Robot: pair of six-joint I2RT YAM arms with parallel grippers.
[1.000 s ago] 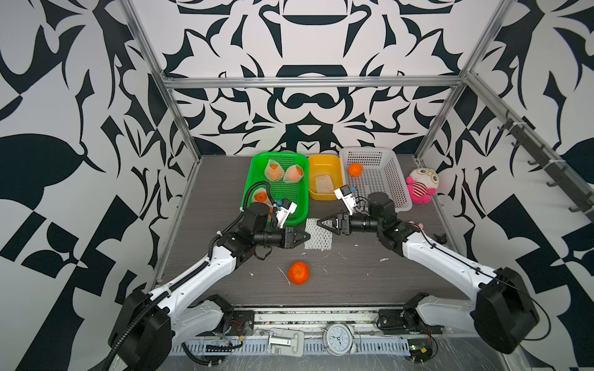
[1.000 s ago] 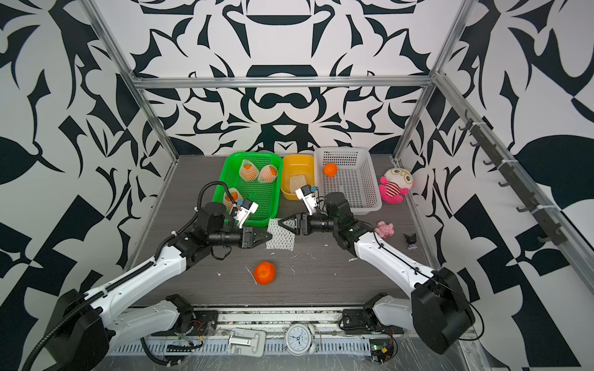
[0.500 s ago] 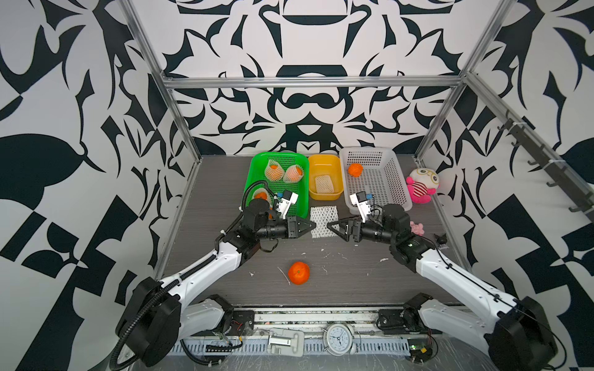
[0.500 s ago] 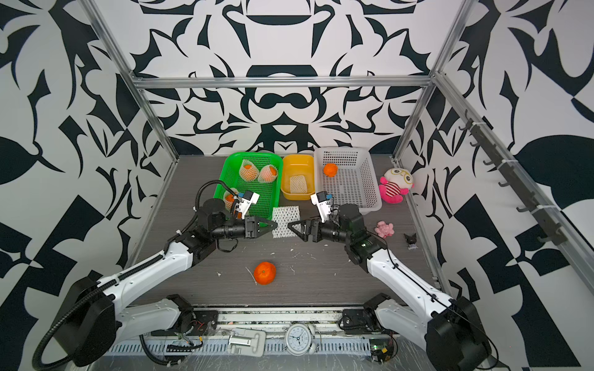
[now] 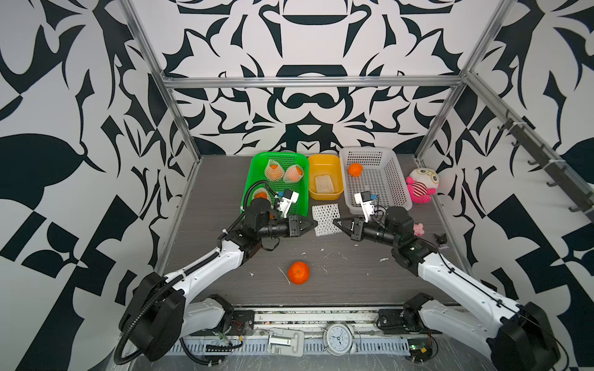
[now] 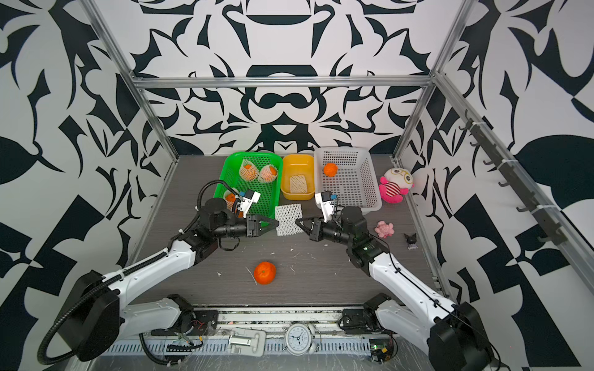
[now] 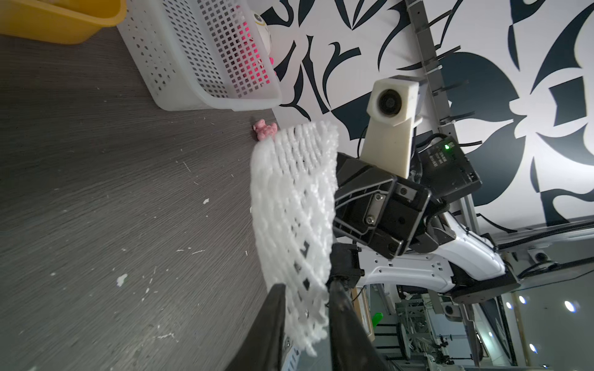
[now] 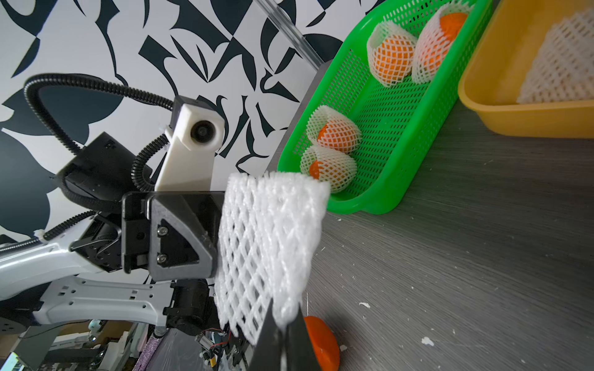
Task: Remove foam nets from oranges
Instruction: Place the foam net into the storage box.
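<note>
Pinching foam net [image 8: 266,241] edge, right pincer [image 8: 283,316]

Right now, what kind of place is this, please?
Probably a robot test cell, not a home: patterned walls on a metal frame enclose the table, where the left arm and right arm work.

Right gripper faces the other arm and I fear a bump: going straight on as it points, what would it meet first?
Past the foam net pinched in the right gripper, likely the left gripper, whose fingers straddle the net's far edge; depth is hard to judge.
</note>
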